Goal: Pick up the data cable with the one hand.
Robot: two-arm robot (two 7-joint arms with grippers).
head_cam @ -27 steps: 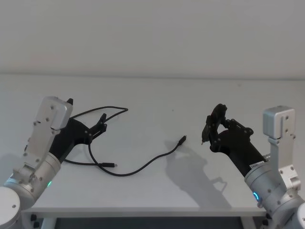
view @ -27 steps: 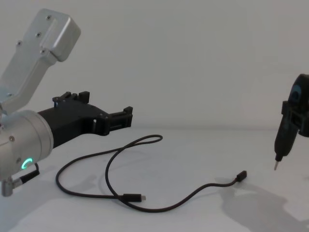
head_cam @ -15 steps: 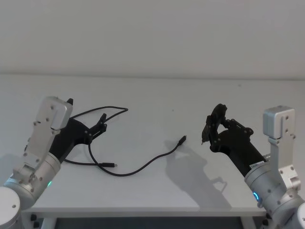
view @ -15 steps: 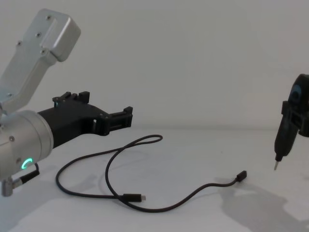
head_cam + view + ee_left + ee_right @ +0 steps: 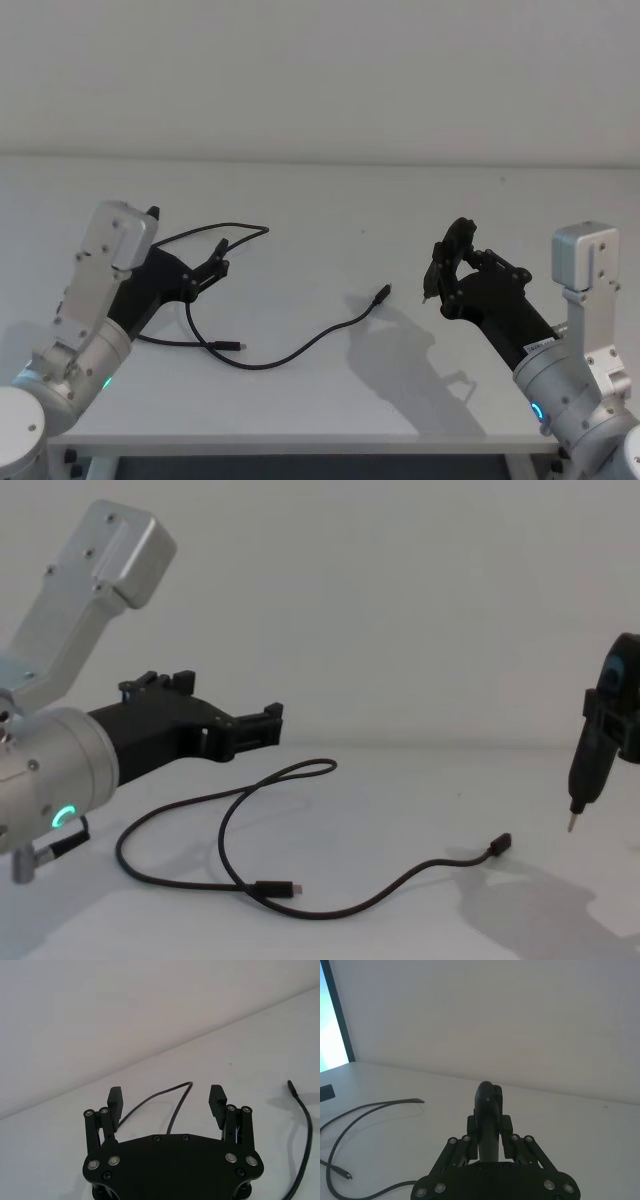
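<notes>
The left pincer (image 5: 220, 256), spread wide and empty, is hovering above the looped data cable (image 5: 382, 293) lying on the white surface (image 5: 300, 200), where closing too high risks missing the thin cord, while the right pincer (image 5: 436, 275) is hanging idle.

Lab (seemingly), white table (image 5: 330, 200), plain wall (image 5: 320, 70)

light: bright, diffuse | shadows: soft grey on table (image 5: 330, 210) (densest at right)
</notes>
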